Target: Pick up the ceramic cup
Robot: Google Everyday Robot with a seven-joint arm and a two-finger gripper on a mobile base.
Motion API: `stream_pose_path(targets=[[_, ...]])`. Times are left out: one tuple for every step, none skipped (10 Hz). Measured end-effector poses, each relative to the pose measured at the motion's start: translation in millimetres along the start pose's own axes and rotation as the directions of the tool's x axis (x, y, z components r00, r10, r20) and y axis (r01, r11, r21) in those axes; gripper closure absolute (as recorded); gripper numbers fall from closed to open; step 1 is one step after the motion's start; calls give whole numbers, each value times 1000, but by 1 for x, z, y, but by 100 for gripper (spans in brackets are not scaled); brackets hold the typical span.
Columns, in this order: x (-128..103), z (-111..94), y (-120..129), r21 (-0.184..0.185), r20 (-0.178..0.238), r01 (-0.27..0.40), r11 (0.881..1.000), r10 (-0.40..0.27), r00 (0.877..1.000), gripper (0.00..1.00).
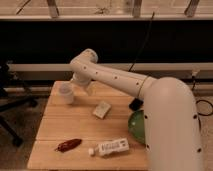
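The ceramic cup [66,93] stands upright near the far left corner of the desk [60,125], close to the left edge. That position is the first risk. A nudge from the right could slide the cup toward the edge or tip it over, since it looks light and smooth-sided.

Toward the front edge, well apart from the cup, lies a small red pepper-like thing [68,145], which seems out of harm's way.

The hand [76,84] hangs just beside the cup, at its upper right and very near the rim. It is wide open, but I cannot tell whether it touches the cup, and it appears to hold nothing. If it comes down off-centre, it could strike the rim instead of straddling the wall. A glazed wall may also slip out of a shallow or slanted hold when lifted.

Near the middle of the desk sits a pale block [102,109], under the sweep of the arm [115,77]. A low forearm could drag it.

The labelled tube [110,147] lies by the front edge and the green bowl [136,127] at the right edge. Both are far from the cup and unlikely to interfere.
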Motion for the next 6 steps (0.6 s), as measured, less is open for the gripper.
stream_pose_path(targets=[[-1,6,-1,-9,12,6,1000,-6,1000,20],[-3,16,-2,-25,33,17,1000,-16,999,20],[-4,21,-3,-30,43,23,999,-22,999,20],[-6,25,-6,-33,52,30,999,-28,998,20],[-9,29,-8,-37,63,39,999,-37,997,20],[-13,34,-11,-45,73,51,998,-48,996,20]])
